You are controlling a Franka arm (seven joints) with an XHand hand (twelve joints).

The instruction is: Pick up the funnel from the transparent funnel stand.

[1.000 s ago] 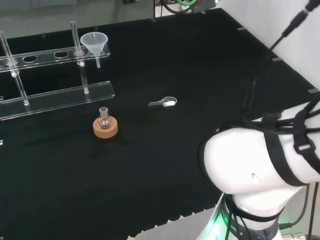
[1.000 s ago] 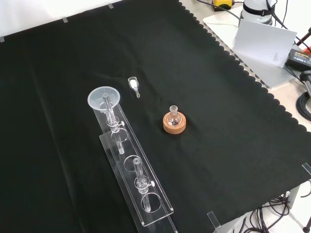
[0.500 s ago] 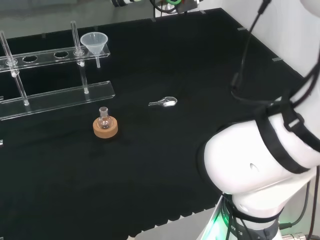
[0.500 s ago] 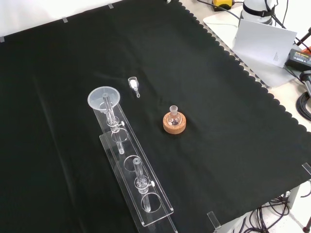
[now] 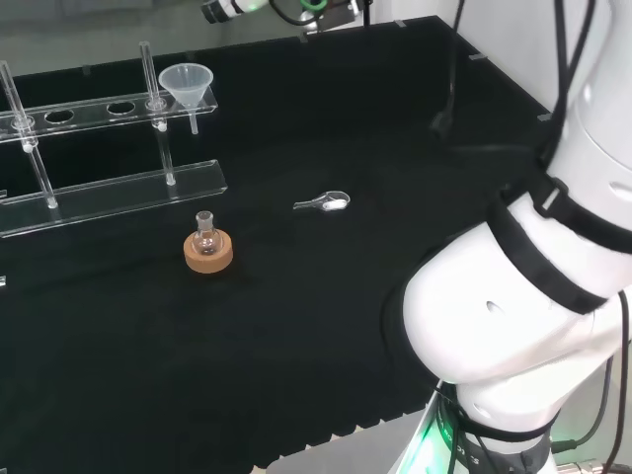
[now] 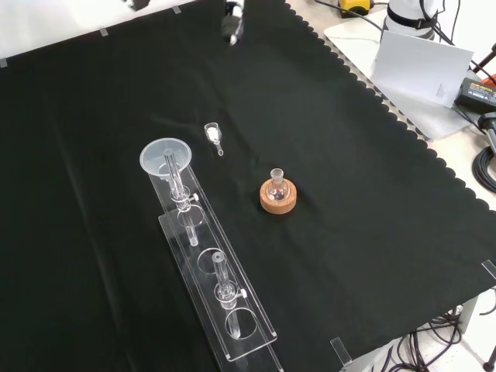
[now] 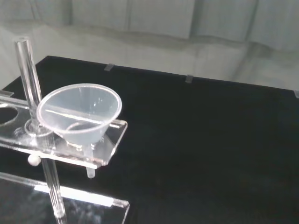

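Note:
The clear funnel point(image 5: 186, 81) sits in the end hole of the transparent stand point(image 5: 99, 111), at the far left of the head view. Seen from the front, the funnel point(image 6: 164, 157) is at the stand's point(image 6: 232, 325) upper end. The hand point(image 5: 223, 9) comes in at the head view's top edge, beyond and to the right of the funnel, with a straight finger showing. The hand point(image 6: 232, 22) is also at the front view's top edge, well apart from the funnel and holding nothing. The funnel point(image 7: 79, 114) appears close up in the wrist view.
A small flask on a cork ring point(image 5: 208, 249) stands in front of the stand. A small clear scoop point(image 5: 324, 203) lies to its right on the cloth. The arm's white links point(image 5: 513, 296) take up the head view's right side. Upright rods point(image 7: 29, 74) rise from the stand beside the funnel.
The arm has swung and its links stand differently in the head view. The hand has come into the top edges of the head and front views. The ware has not moved.

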